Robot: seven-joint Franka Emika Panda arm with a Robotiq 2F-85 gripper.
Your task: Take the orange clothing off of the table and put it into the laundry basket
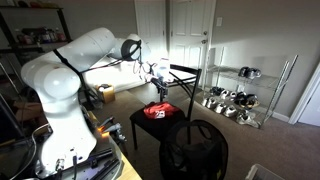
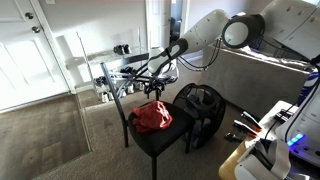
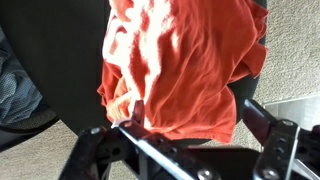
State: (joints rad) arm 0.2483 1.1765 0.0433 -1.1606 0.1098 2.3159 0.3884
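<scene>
My hand (image 3: pixel 193 112) is spread wide, the fingers (image 3: pixel 136 112) well apart with nothing between them. It hangs above the orange clothing (image 3: pixel 180 60) without touching it. The clothing lies crumpled on the small black chair (image 3: pixel 50 70), one side close to the chair's edge. In both exterior views the dark laundry basket (image 2: pixel 205 105) (image 1: pixel 195 150) stands on the carpet just beside the chair.

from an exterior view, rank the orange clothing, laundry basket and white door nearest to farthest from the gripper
1. Orange clothing, just below the gripper, on the chair.
2. Laundry basket, on the floor beside the chair.
3. White door, across the room.
</scene>
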